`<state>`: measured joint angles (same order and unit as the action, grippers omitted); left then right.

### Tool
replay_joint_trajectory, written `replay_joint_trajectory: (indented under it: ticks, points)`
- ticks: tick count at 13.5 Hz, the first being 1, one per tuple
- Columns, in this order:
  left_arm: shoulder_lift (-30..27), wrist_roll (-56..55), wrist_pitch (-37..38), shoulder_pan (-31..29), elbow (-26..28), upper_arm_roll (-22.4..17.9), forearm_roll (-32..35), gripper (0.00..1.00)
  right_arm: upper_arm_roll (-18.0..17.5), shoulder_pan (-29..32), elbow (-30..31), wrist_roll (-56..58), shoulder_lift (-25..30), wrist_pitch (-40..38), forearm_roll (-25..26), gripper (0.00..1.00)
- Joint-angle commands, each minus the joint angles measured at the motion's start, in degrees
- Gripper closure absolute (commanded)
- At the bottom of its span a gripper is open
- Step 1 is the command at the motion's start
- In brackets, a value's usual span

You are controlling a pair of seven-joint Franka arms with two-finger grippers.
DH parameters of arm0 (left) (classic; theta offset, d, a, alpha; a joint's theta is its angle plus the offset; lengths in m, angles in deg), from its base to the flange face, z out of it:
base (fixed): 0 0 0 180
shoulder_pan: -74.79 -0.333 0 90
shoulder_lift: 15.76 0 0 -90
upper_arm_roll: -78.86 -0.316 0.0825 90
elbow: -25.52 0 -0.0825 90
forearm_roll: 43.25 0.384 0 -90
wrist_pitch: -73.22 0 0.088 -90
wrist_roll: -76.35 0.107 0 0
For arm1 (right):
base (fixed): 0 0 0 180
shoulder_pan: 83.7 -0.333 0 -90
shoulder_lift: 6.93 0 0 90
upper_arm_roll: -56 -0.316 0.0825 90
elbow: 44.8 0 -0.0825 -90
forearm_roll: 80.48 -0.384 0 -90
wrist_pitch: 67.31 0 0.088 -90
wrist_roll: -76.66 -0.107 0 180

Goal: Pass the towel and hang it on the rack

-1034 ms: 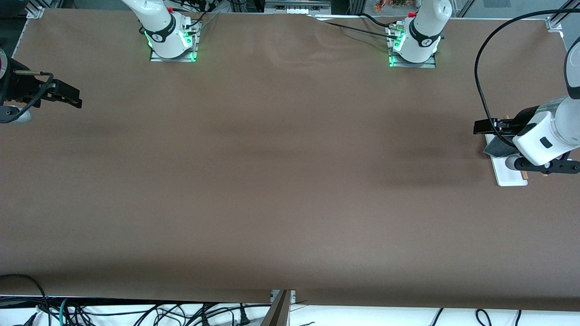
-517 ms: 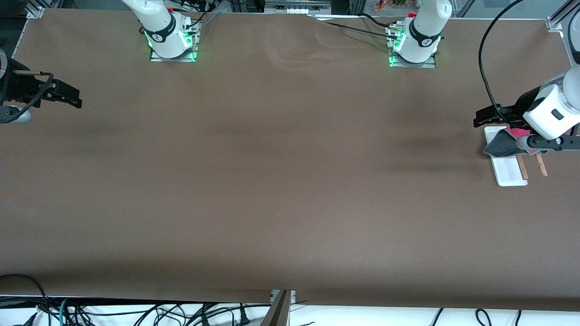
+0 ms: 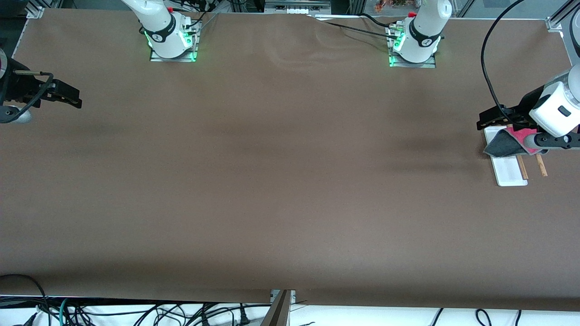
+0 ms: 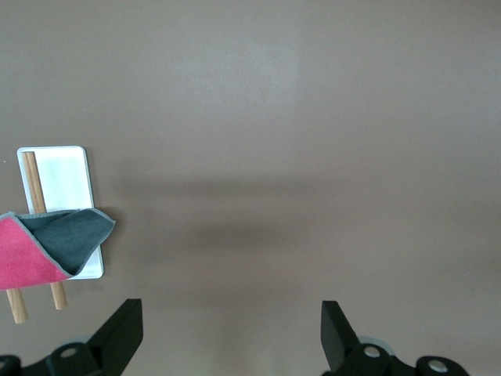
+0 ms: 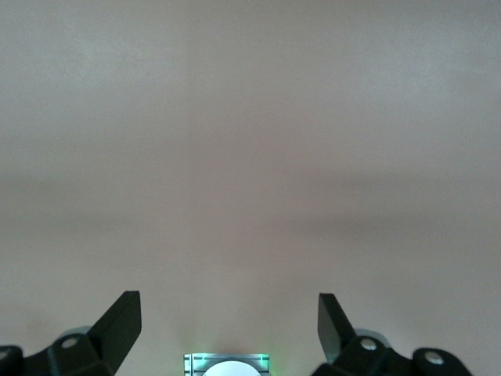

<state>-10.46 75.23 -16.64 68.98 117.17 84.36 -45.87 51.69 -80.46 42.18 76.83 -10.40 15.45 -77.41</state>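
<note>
The towel (image 3: 511, 140) hangs over the two wooden rods of the rack (image 3: 510, 174), its pink side up and a dark grey corner drooping over the white base. In the left wrist view the towel (image 4: 48, 249) covers one end of the rack (image 4: 66, 176). My left gripper (image 3: 484, 121) is open and empty, in the air over the table at the rack's end farther from the front camera; its fingers (image 4: 125, 329) are clear of the towel. My right gripper (image 3: 74, 98) is open and empty and waits at the right arm's end of the table.
The brown table top (image 3: 281, 172) is bare between the arms. A black cable (image 3: 487, 68) loops above the left gripper. Another arm's base (image 5: 227, 364) with its green light shows in the right wrist view.
My left arm has turned a little over the rack, and more of the towel on the rods now shows. The right arm has not moved.
</note>
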Motion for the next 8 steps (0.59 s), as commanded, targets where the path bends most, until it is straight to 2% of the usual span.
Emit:
replay_joint_trajectory:
  ticks: [1, 8]
  points:
    - [-1.34, -0.73, -0.32, -1.05, -0.33, 0.84, 1.12, 0.0, -0.43, 0.54, -0.49, -0.25, 0.3, -0.05, -0.87, 0.0]
    - [-0.64, -0.82, -0.15, -1.31, -3.06, 0.92, 0.95, 0.0, -0.43, 0.62, -0.49, -0.25, 0.21, 0.04, -0.87, 0.0]
